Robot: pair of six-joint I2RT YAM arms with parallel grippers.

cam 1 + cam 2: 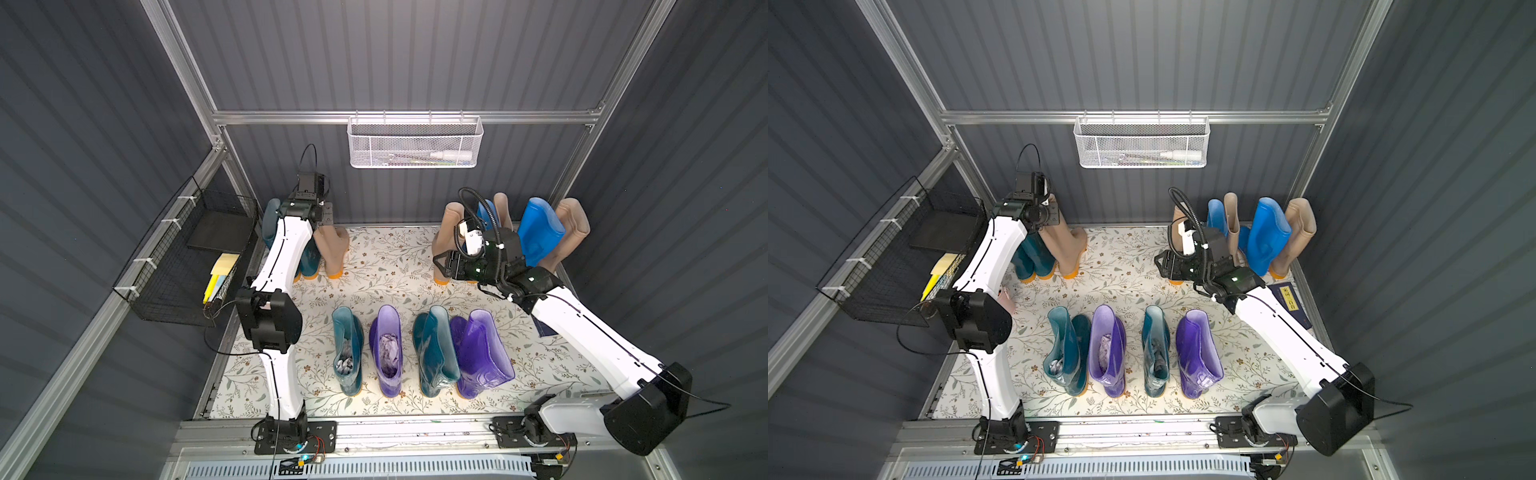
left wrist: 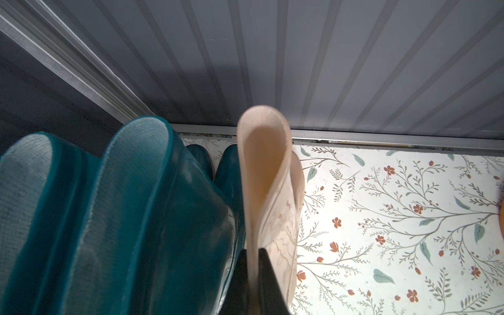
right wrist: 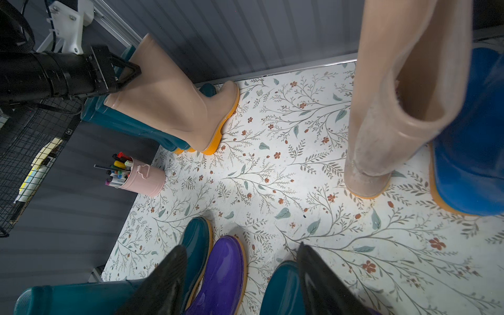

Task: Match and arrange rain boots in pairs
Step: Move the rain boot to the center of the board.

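Observation:
My left gripper [image 2: 255, 249] is shut on the top rim of a beige rain boot [image 1: 332, 249] at the back left, beside two dark teal boots [image 2: 141, 207]. In a top view this gripper [image 1: 326, 216] is above the boot's shaft. The front row stands as teal [image 1: 348, 353], purple [image 1: 388, 349], teal [image 1: 434, 353], purple [image 1: 482, 353]. At the back right, beige boots [image 1: 571, 224] and bright blue boots [image 1: 540, 230] stand mixed. My right gripper [image 3: 241, 248] hangs open and holds nothing, in front of the leftmost beige boot [image 3: 381, 131] of that group.
A white mesh basket [image 1: 415, 143] hangs on the back wall and a black wire basket [image 1: 187, 257] on the left wall. A pink cup of markers [image 3: 139, 177] stands at the mat's left edge. A dark blue book [image 1: 1289, 305] lies by the right arm.

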